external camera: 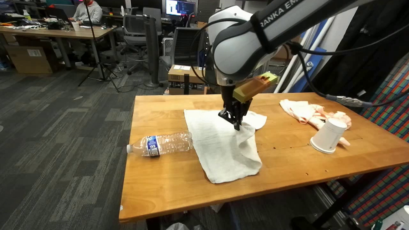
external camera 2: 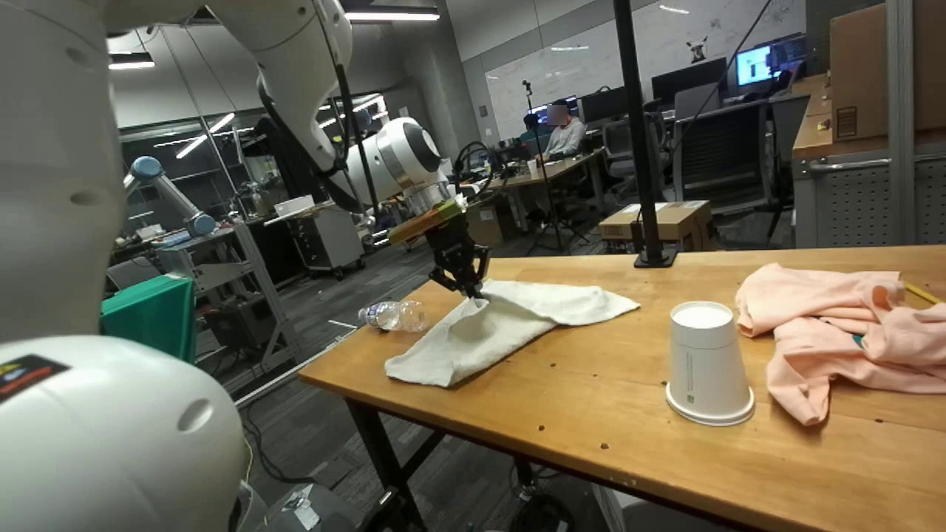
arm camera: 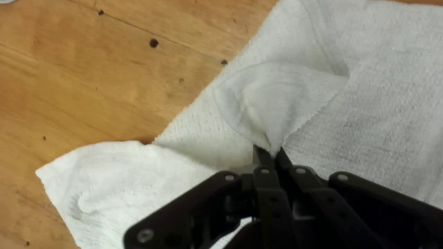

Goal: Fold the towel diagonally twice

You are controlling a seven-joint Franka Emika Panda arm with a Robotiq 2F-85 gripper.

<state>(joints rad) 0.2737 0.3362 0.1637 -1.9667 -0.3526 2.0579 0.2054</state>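
Note:
The white towel point(external camera: 214, 156) lies on the wooden table in both exterior views, partly folded over and wrinkled on one side. My gripper point(arm camera: 273, 154) is shut on a pinched fold of it; in the wrist view the cloth gathers to a point between the fingertips. Around that pinch the fabric fans out in a small raised flap point(arm camera: 287, 93). One loose corner point(arm camera: 110, 169) spreads out to the lower left there, and a flat part point(arm camera: 387, 114) covers the right side. In an exterior view the gripper point(external camera 2: 474, 295) points down, low over the cloth.
A clear plastic bottle point(external camera: 169, 143) lies on its side by the towel's edge. An upturned white cup point(external camera: 329, 135) stands near crumpled pink cloth point(external camera 2: 820, 325). A black post point(external camera 2: 641, 148) rises from the table's far edge. The table's front edge point(external camera: 204, 206) shows too.

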